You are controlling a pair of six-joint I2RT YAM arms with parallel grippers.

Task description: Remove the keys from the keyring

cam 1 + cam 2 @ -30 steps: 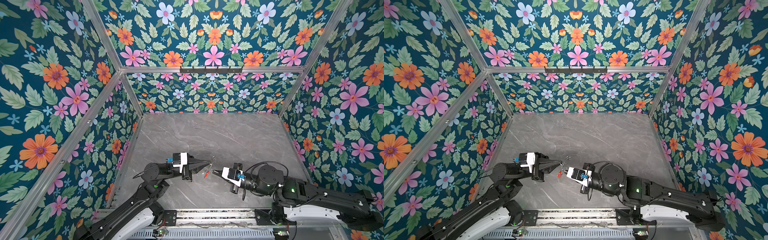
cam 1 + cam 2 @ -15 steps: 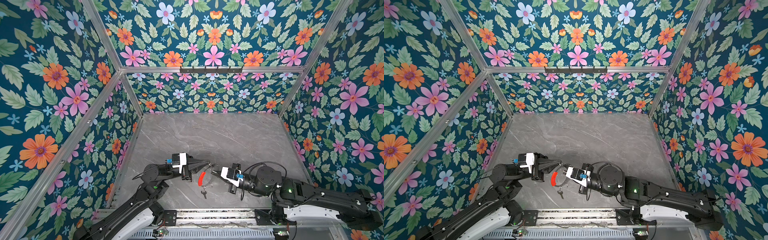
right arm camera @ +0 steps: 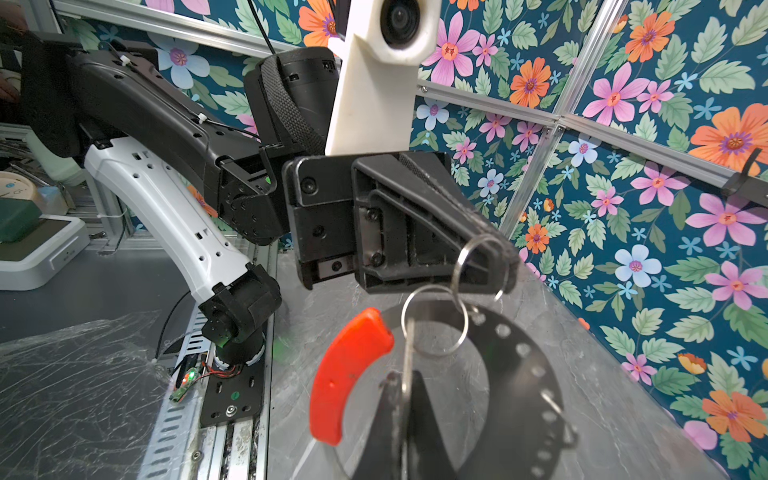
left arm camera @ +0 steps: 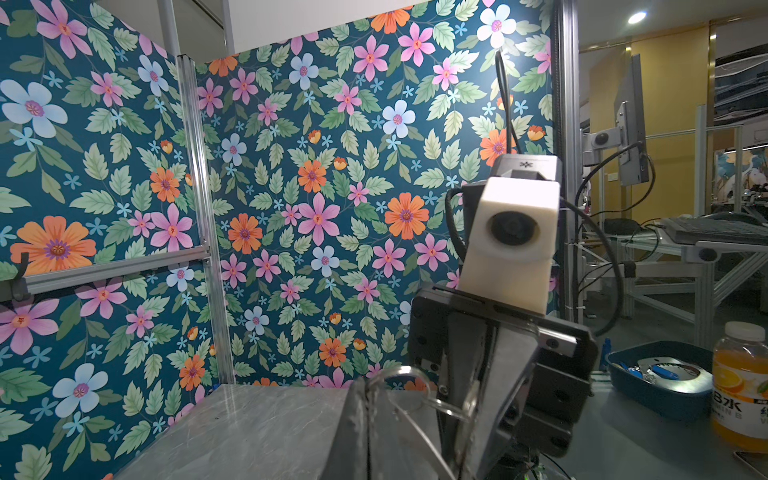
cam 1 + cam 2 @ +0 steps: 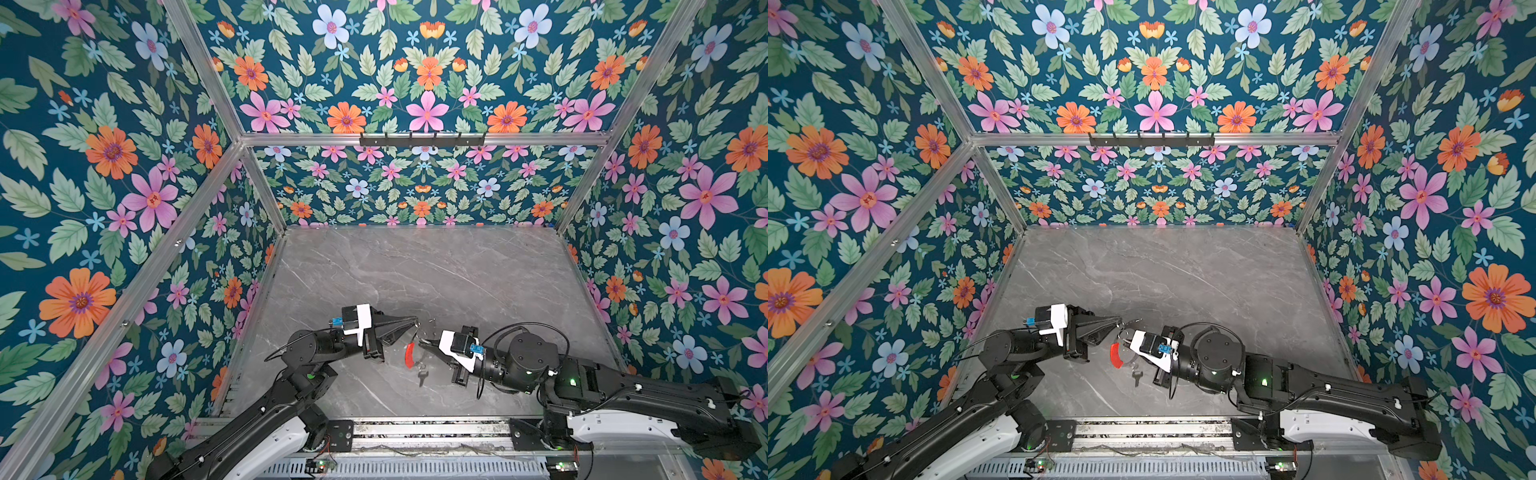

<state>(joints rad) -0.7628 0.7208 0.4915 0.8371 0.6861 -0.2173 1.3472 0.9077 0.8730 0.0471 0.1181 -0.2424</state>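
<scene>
Grey marble tabletop (image 5: 436, 274), floral wallpaper walls (image 5: 104, 166), black hook rail (image 5: 422, 139), orange juice bottle (image 4: 739, 382), blue tray (image 4: 660, 386)

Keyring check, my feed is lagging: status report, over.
Left end effector shut on a small split ring. Right end effector shut on the keyring, red sleeve hanging. One key dangling. Nothing in the way.

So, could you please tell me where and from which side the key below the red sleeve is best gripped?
Probably by its free end, coming from the table's near edge: the key points that way, while its other end is ringed up close beside the red sleeve and the shut right gripper. Whether it touches the table I cannot tell.
</scene>
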